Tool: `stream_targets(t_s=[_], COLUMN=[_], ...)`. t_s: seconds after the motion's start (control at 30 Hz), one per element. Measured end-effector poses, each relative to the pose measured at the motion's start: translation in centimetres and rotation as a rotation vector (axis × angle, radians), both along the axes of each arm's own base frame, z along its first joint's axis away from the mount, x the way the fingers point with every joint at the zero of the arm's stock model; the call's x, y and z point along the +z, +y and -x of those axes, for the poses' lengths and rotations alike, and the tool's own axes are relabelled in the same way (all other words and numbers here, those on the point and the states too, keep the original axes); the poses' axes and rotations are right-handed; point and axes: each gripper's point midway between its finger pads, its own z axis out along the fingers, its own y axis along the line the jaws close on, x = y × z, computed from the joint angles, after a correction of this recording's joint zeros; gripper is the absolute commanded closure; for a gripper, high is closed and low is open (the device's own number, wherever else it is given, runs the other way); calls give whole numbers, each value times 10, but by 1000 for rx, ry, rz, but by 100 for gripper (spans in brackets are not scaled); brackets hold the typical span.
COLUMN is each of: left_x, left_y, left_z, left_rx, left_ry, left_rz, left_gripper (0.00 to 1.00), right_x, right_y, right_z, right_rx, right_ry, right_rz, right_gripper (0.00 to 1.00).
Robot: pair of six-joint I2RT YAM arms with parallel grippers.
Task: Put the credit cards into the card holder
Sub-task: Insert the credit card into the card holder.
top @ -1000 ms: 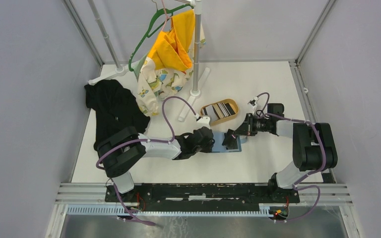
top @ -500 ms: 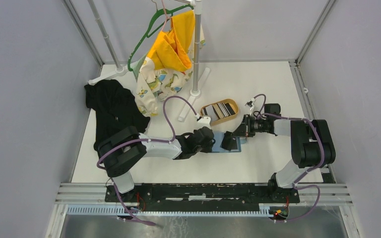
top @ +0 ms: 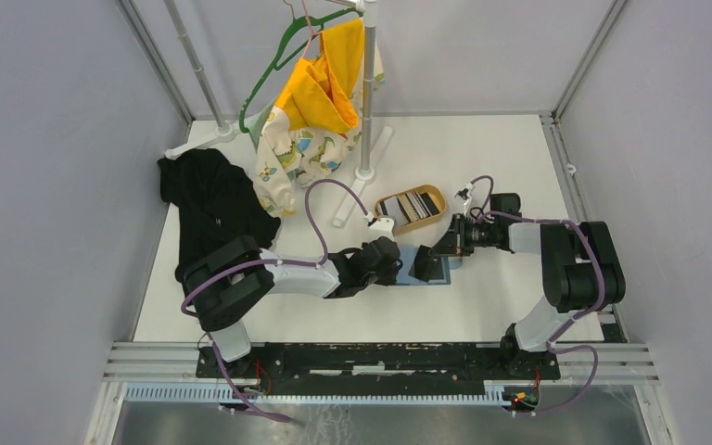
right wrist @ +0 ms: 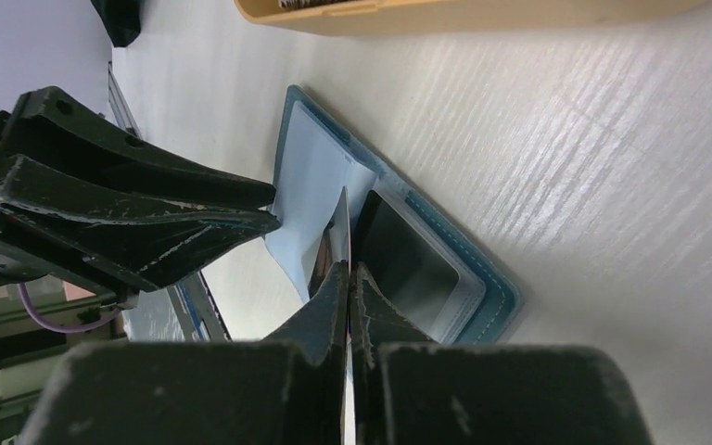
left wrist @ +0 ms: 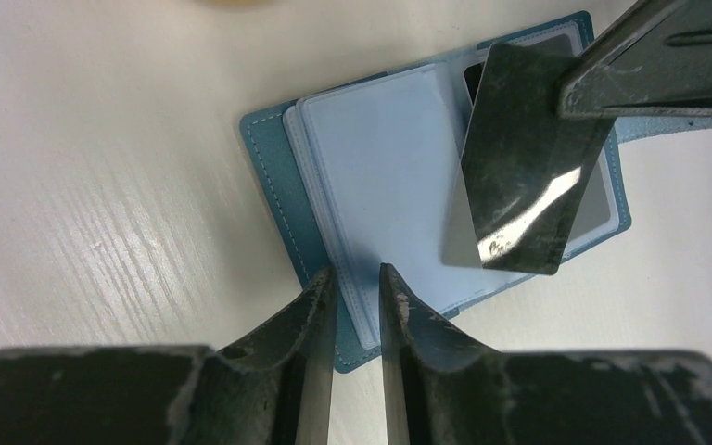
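Black card [left wrist: 519, 176] in right gripper [right wrist: 348, 269], edge down over card holder [left wrist: 273, 176].

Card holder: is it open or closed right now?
Open. The card holder lies spread out, its pale blue inner sleeves and dark pocket facing up.

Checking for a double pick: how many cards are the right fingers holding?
1. A single dark glossy card, pinched in the right fingers and tilted over the open card holder. A second card stuck flat behind it may be hidden.
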Motion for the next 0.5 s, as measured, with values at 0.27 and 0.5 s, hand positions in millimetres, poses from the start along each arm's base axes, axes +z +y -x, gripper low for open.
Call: stream_targets(t_s=[0.27, 0.5], left_x=[0, 0], left_y=[0, 0], left_z=[0, 0], left_rx=[-1, -13], left_ry=[-1, -7], left_rz=[0, -6], left_gripper=[70, 70], right_x=[-8, -12], right_y=[9, 10], right_z=[9, 7], right_rx=[54, 70], right_ry=[47, 58], right_rz=[32, 100], right_gripper=[98, 95])
